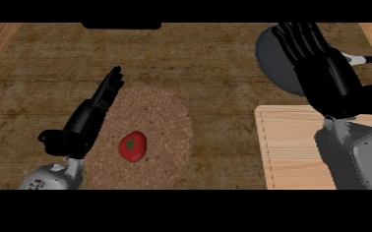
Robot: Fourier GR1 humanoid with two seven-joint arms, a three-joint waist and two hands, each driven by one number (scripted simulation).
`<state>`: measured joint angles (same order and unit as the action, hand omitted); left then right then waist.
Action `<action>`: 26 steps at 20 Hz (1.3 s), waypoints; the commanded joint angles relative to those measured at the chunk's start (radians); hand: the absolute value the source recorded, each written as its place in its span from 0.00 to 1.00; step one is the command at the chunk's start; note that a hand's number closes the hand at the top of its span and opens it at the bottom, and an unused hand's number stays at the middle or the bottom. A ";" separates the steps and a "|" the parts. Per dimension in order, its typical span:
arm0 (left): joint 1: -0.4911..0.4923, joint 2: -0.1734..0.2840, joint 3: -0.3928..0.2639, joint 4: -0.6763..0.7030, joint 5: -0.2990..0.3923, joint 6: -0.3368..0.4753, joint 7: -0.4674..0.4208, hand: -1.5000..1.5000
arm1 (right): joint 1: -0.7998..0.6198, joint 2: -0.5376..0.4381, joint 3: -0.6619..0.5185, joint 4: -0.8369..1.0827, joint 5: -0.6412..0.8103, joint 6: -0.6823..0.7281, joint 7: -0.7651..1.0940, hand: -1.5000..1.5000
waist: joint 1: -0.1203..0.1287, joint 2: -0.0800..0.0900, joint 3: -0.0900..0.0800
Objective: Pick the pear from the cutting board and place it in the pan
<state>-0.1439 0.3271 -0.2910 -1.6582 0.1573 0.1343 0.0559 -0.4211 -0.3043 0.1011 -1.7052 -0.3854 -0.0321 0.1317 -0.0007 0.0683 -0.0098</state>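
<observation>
No pear shows anywhere in the head view. The dark grey pan lies at the upper right, its handle end peeking out at the right edge. My right hand hangs over the pan with its fingers stretched out straight, covering much of the pan's inside; nothing shows in it. The light wooden cutting board sits at the lower right, partly under my right forearm, and its visible part is bare. My left hand rests open at the left, fingers pointing away from me.
A round woven mat lies left of centre with a red tomato on it, right beside my left hand. A dark object sits at the counter's far edge.
</observation>
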 commanded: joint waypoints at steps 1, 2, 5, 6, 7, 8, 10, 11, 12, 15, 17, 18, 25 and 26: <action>-0.019 -0.046 0.011 0.093 0.044 -0.024 0.022 0.50 | 0.050 -0.033 -0.080 0.083 -0.041 0.064 -0.052 1.00 | -0.007 -0.062 0.010; -0.030 -0.037 0.035 0.079 0.058 -0.013 0.060 0.50 | 0.096 -0.076 -0.156 0.147 -0.072 0.122 -0.131 1.00 | -0.009 -0.059 0.012; 0.079 -0.060 0.055 0.098 0.115 -0.014 0.021 0.50 | 0.184 -0.191 -0.356 0.205 -0.164 0.204 -0.213 1.00 | -0.026 -0.055 0.014; 0.089 -0.067 0.056 0.078 0.141 -0.016 0.051 0.50 | 0.222 -0.212 -0.408 0.240 -0.178 0.226 -0.254 1.00 | -0.033 -0.056 0.016; 0.067 -0.068 0.044 0.081 0.120 -0.003 0.059 0.50 | 0.217 -0.407 -0.256 0.184 0.211 0.131 -0.172 1.00 | -0.070 -0.028 -0.013; 0.092 -0.090 0.044 0.087 0.154 -0.011 0.068 0.50 | 0.272 -0.336 -0.368 0.285 0.162 0.057 -0.266 1.00 | -0.054 -0.038 0.013; 0.116 -0.105 0.026 0.085 0.181 -0.031 0.086 0.50 | 0.348 -0.244 -0.438 0.375 0.115 0.055 -0.461 0.00 | -0.033 -0.052 0.017; 0.122 -0.080 0.043 0.069 0.190 -0.048 0.088 0.50 | 0.351 -0.193 -0.487 0.403 0.064 0.044 -0.541 0.00 | -0.022 -0.059 0.017; 0.105 -0.084 0.052 0.078 0.210 -0.060 0.095 0.50 | 0.341 -0.195 -0.526 0.449 0.050 0.052 -0.603 0.00 | -0.017 -0.057 0.017; 0.107 -0.071 0.058 0.072 0.213 -0.075 0.123 0.50 | 0.440 -0.238 -0.564 0.522 0.051 0.208 -0.802 0.00 | -0.008 -0.066 0.012; 0.063 -0.099 0.050 0.148 0.188 -0.078 0.083 0.50 | 0.453 -0.337 -0.474 0.531 0.153 0.281 -0.743 0.00 | -0.008 -0.064 0.011; 0.027 -0.083 0.085 0.129 0.210 -0.058 0.136 0.50 | 0.479 -0.385 -0.437 0.502 0.203 0.296 -0.711 0.00 | -0.011 -0.064 0.010; 0.055 -0.093 0.052 0.112 0.199 -0.070 0.131 0.50 | 0.517 -0.662 -0.262 0.428 0.506 0.324 -0.490 0.00 | 0.010 -0.066 0.005; 0.062 -0.084 0.057 0.103 0.205 -0.078 0.136 0.50 | 0.510 -0.674 -0.234 0.389 0.519 0.340 -0.413 0.00 | 0.015 -0.068 0.004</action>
<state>-0.0872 0.2334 -0.2405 -1.5453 0.3526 0.0664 0.1779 0.0727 -0.8663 -0.2077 -1.2571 0.0290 0.2608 -0.4068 0.0066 0.0042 -0.0028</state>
